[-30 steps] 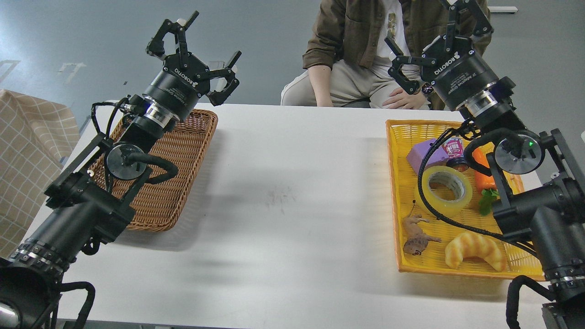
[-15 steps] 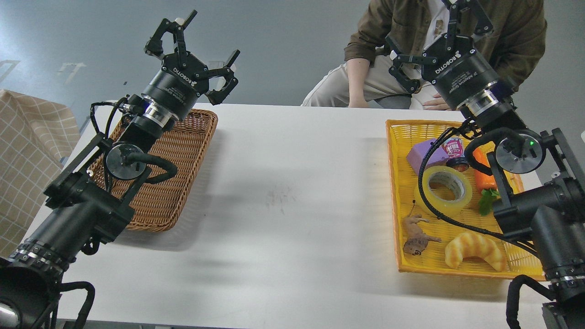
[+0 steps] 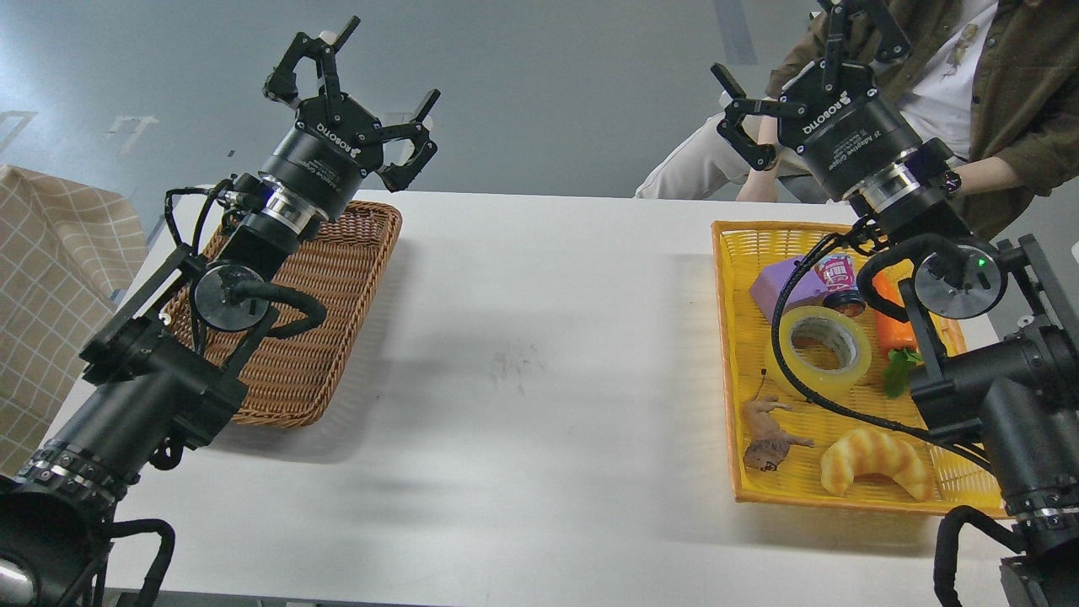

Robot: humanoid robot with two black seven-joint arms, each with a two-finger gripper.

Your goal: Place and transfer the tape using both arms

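The tape (image 3: 819, 351), a yellowish translucent roll with a pale core, lies flat in the yellow basket (image 3: 730, 354) at the table's right, partly crossed by a black cable. My right gripper (image 3: 801, 59) is open and empty, raised above the basket's far end. My left gripper (image 3: 358, 80) is open and empty, raised above the far end of the brown wicker basket (image 3: 312, 362) at the table's left.
The yellow basket also holds a purple block (image 3: 784, 282), a small pink-labelled jar (image 3: 836, 278), an orange carrot toy (image 3: 893, 324), a brown toy animal (image 3: 767, 434) and a croissant (image 3: 877, 459). A seated person (image 3: 969, 93) is behind the table's far right edge.
The seated person has shifted from the middle to the right behind the table. Both arms have barely moved and both grippers stay open.
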